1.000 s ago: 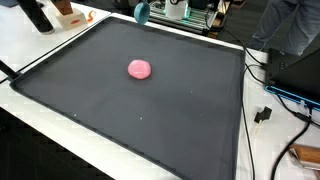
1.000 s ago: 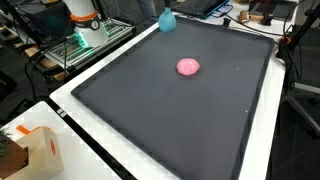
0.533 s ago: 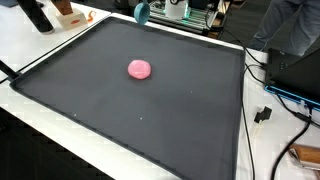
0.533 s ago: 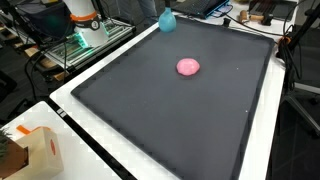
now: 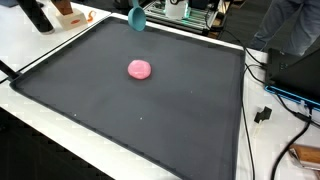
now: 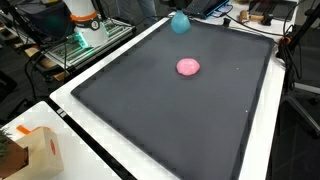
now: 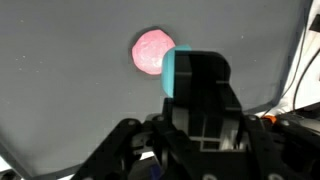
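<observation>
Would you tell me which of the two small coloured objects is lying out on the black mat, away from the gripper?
The pink lump, resting alone on the mat; the teal object sits at the gripper.

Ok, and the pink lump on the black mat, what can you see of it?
The pink lump is a small, rounded, slightly flattened blob, evenly pink and matte. It looks soft, like dough or foam, though the material cannot be settled. In both exterior views it lies on the black mat, well inside the rim, and nothing else touches it. In the wrist view the teal object hides part of its edge, but the exterior views show that object well apart from it, near the mat's edge.
</observation>
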Controlling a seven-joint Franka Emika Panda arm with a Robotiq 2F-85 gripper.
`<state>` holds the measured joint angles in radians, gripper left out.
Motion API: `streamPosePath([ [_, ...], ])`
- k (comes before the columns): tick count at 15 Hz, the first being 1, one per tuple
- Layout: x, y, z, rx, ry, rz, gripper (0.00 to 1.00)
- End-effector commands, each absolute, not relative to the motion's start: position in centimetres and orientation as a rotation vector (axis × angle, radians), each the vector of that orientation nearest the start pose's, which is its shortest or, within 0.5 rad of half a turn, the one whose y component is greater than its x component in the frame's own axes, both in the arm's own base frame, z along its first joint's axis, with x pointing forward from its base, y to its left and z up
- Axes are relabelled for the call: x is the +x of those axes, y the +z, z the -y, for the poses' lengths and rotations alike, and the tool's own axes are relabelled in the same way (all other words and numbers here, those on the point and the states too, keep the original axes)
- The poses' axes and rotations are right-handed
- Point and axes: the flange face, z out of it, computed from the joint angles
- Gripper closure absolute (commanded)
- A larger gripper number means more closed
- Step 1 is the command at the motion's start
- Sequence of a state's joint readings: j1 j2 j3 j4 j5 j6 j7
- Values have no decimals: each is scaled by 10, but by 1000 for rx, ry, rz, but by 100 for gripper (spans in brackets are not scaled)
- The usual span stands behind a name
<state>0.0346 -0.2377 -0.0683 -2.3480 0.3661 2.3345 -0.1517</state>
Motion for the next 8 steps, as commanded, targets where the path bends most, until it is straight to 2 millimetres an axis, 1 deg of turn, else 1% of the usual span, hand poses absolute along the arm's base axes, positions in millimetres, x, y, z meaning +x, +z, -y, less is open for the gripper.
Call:
streamPosePath([
  [1, 513, 433, 38, -2651, -364, -81, 75],
  [3, 521, 419, 53, -2552, -372, -53, 75],
  [6, 533, 399, 69, -2425, -394, -2, 75],
  [8, 542, 382, 79, -2353, -393, -27, 75],
])
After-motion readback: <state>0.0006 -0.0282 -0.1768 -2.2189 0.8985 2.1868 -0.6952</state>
